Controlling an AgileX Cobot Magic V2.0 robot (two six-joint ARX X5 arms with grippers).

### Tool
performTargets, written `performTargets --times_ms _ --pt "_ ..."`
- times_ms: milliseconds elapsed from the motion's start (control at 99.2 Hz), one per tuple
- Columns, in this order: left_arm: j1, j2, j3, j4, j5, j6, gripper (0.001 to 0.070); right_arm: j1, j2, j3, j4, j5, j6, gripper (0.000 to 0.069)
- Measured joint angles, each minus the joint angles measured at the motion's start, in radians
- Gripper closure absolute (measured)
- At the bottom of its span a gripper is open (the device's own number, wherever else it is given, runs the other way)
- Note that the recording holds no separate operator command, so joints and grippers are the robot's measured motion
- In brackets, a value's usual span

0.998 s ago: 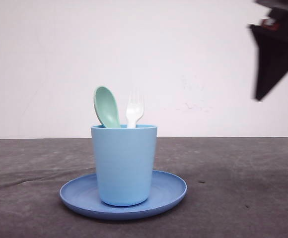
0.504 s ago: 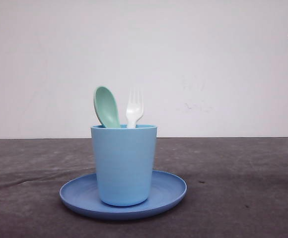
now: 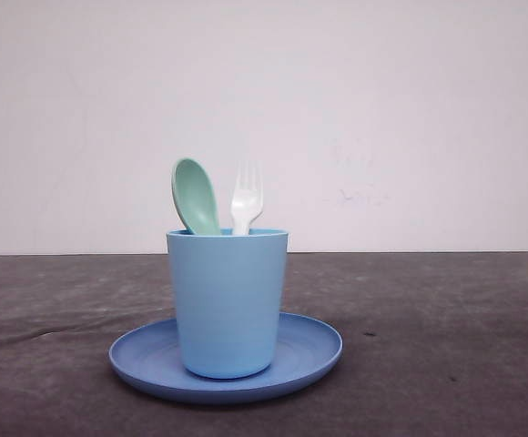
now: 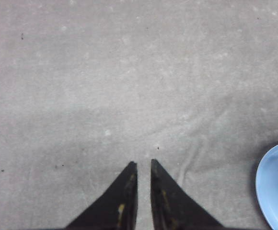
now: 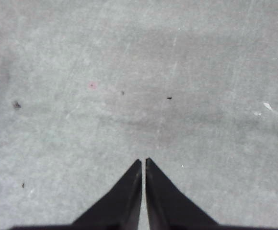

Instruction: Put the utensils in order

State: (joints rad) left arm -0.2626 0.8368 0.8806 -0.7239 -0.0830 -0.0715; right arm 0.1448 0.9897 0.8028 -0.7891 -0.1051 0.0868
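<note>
Front view gives me the light blue cup [image 3: 228, 303] standing upright in the middle of the round blue plate [image 3: 311, 350], which sits on the dark grey table [image 3: 446, 346]. Both utensils stand inside the cup with their working ends up above the rim: the mint-green spoon [image 3: 195, 197] on the left, its bowl leaning a little to the left, and the white fork [image 3: 247, 198] just beside it on the right, tines pointing up. The two sit close together, and I cannot tell whether they touch inside the cup. A plain white wall fills the background behind them.

On my left wrist camera I see the left gripper [image 4: 144, 165] hanging over bare grey table, its dark fingers drawn in to a narrow slit with nothing between them. An edge of the blue plate shows off to one side, well apart from the fingertips.

On my right wrist camera the right gripper [image 5: 144, 162] is over bare table too, fingers pressed nearly together and holding nothing.
</note>
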Motion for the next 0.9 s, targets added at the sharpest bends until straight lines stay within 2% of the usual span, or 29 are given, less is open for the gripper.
performTargets --times_ms 333,423,494,574,786,897 --pt "0.000 0.000 0.000 0.000 -0.002 0.001 0.0685 0.000 0.000 0.000 0.000 0.000 0.000 0.0681" --pt "0.005 -0.009 0.000 0.001 -0.074 0.018 0.0685 0.000 0.000 0.000 0.000 0.000 0.000 0.0681" --pt "0.032 -0.049 0.000 0.000 -0.130 0.032 0.0685 0.000 0.000 0.000 0.000 0.000 0.000 0.0681" --pt "0.075 -0.129 -0.002 -0.029 -0.147 0.034 0.0685 0.000 0.000 0.000 0.001 0.000 0.000 0.0681" --pt "0.198 -0.339 -0.083 -0.032 -0.155 0.034 0.0685 -0.001 0.000 0.000 0.005 0.000 0.000 0.0681" --pt "0.236 -0.453 -0.190 0.036 -0.155 0.031 0.0685 -0.001 0.000 0.000 0.005 0.000 0.000 0.0681"
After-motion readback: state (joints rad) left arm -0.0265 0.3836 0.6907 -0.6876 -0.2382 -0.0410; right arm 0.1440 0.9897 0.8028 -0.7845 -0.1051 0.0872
